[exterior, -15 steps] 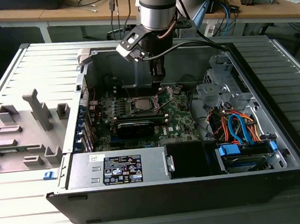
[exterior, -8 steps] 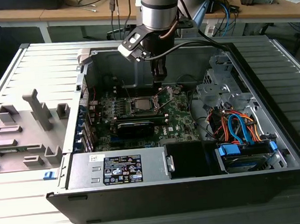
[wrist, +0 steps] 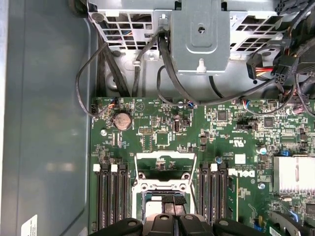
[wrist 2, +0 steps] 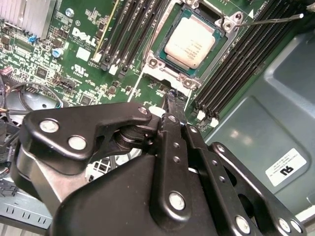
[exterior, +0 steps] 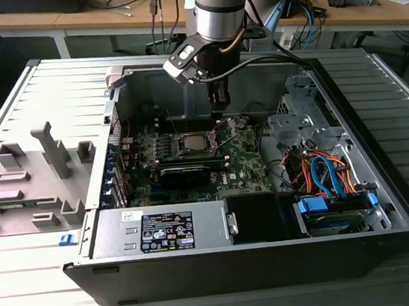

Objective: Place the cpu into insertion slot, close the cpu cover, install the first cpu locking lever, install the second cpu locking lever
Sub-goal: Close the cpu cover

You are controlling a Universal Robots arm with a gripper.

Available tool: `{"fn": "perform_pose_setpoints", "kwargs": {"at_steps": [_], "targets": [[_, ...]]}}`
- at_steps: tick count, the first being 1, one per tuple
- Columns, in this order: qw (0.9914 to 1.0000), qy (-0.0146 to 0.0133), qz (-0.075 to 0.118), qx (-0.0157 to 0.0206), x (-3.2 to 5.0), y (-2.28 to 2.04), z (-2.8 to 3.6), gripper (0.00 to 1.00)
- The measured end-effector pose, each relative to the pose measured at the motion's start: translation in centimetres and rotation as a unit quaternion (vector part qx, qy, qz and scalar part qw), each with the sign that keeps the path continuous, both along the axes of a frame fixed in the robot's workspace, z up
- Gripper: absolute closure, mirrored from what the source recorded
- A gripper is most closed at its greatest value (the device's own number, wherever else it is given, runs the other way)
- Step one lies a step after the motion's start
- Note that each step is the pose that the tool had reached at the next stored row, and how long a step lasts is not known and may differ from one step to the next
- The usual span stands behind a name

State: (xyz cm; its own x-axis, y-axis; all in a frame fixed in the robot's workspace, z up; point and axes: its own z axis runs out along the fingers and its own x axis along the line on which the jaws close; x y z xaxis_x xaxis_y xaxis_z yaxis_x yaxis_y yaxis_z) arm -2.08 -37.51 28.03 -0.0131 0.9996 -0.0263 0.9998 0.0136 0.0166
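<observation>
The end effector (wrist 2: 175,98) hangs with its tips drawn together and grips nothing, just above the edge of the insertion slot (wrist 2: 158,60). The cpu (wrist 2: 191,42) lies flat in that slot with its silver top bare. The cpu cover (wrist: 166,154) stands tipped open beside it. Farther off, a white printed label (wrist 2: 287,167) sits on the grey case floor (wrist 2: 256,113).

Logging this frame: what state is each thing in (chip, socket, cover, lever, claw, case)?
cpu: seated flat in the insertion slot, top uncovered.
insertion slot: filled by the cpu.
cpu cover: open, lifted clear of the cpu.
locking lever: unlatched, sticking out free.
claw: shut, nothing seen held, tip beside the slot.
computer case: lying with its side open.
</observation>
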Motion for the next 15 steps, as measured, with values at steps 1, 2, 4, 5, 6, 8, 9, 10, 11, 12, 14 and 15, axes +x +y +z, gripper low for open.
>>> {"fn": "perform_pose_setpoints", "kwargs": {"at_steps": [1,2,4,5,6,8,9,10,11,12,14,15], "targets": [[1.0,0.0,0.0,0.0,0.2,0.0,0.0,0.89],[1.0,0.0,0.0,0.0,0.43,0.0,0.0,0.89],[1.0,0.0,0.0,0.0,0.65,0.0,0.0,0.89],[1.0,0.0,0.0,0.0,0.67,0.0,0.0,0.89],[1.0,0.0,0.0,0.0,0.72,0.0,0.0,0.89],[1.0,0.0,0.0,0.0,0.79,0.0,0.0,0.89],[1.0,0.0,0.0,0.0,0.81,0.0,0.0,0.89],[1.0,0.0,0.0,0.0,0.83,0.0,0.0,0.89],[1.0,0.0,0.0,0.0,0.83,0.0,0.0,0.89],[1.0,0.0,0.0,0.0,0.85,0.0,0.0,0.89],[1.0,0.0,0.0,0.0,0.89,0.0,0.0,0.89],[1.0,0.0,0.0,0.0,0.91,0.0,-0.01,0.89]]}}
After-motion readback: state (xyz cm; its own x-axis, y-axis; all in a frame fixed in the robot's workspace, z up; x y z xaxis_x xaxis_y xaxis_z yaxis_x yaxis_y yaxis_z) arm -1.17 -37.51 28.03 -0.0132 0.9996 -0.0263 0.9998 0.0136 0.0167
